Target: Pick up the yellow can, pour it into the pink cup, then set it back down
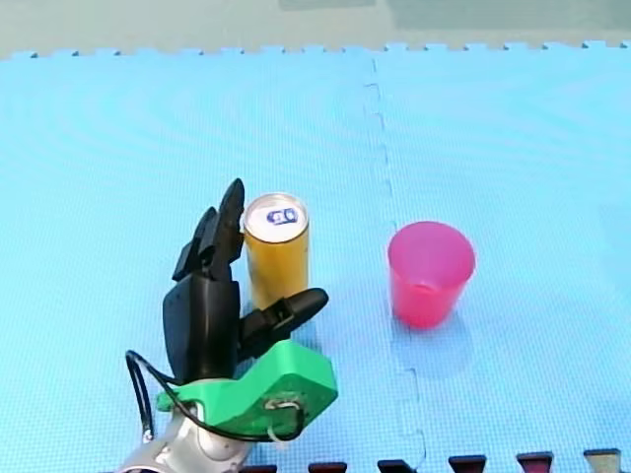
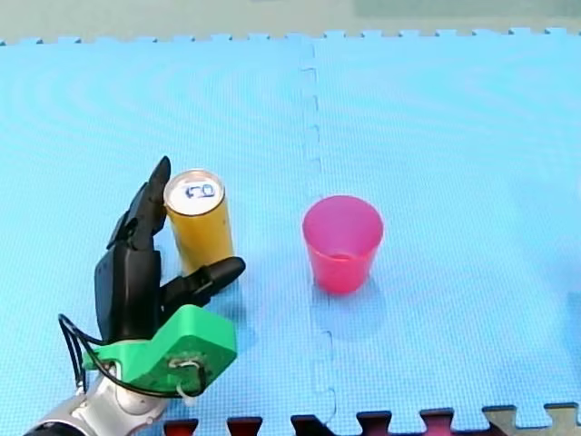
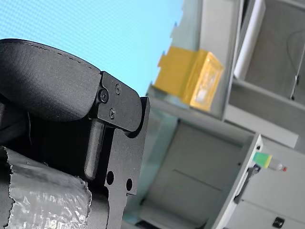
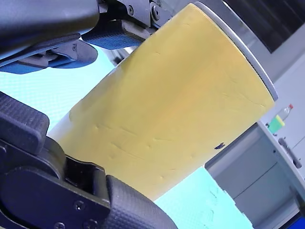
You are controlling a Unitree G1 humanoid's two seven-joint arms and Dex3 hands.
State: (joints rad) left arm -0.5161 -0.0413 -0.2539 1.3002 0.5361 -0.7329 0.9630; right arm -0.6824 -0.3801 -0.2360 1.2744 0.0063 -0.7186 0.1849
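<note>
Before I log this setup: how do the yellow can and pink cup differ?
The yellow can is tall and straight-sided, with a silver top; the pink cup is shorter, tapered and open-mouthed. The left hand clasps the can; the cup stands free. Both stand upright on the blue mat.

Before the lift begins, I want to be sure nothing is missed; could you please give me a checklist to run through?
1. The yellow can stands upright on the mat: ok.
2. The left hand sits at the can, which lies within its span: ok.
3. Firm hold on the can: cannot tell.
4. The pink cup is upright, mouth up: ok.
5. Cup stands apart from the can, on the same mat: ok.
6. Can top opened for pouring: cannot tell.
</note>
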